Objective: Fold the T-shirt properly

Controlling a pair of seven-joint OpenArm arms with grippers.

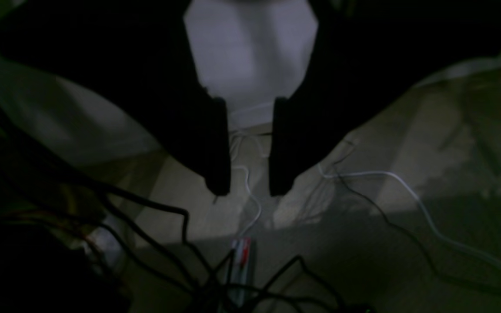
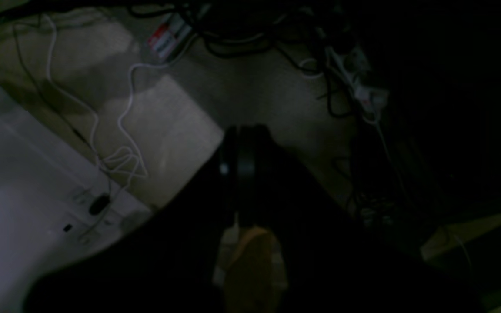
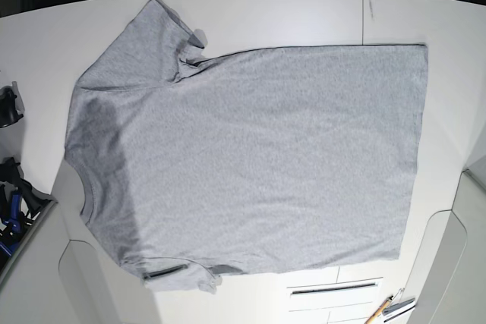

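Observation:
The T-shirt [image 3: 250,157] lies spread flat on the white table [image 3: 304,5], plain grey side up. Its neck is at the left, its hem at the right, and both sleeves are spread; the lower sleeve's edge is turned over. It does not show in either wrist view. My left gripper [image 1: 248,191] is open and empty, off the table above the floor, with the table edge [image 1: 250,65] showing between its fingers. My right gripper [image 2: 246,130] has its dark fingers pressed together with nothing between them, also over the floor beside the table edge [image 2: 24,182].
Black and white cables [image 1: 363,174] and a power strip [image 2: 365,93] lie on the floor under both grippers. Dark arm parts [image 3: 9,104] sit at the table's left edge. A small orange-tipped object [image 3: 387,309] lies at the table's front right.

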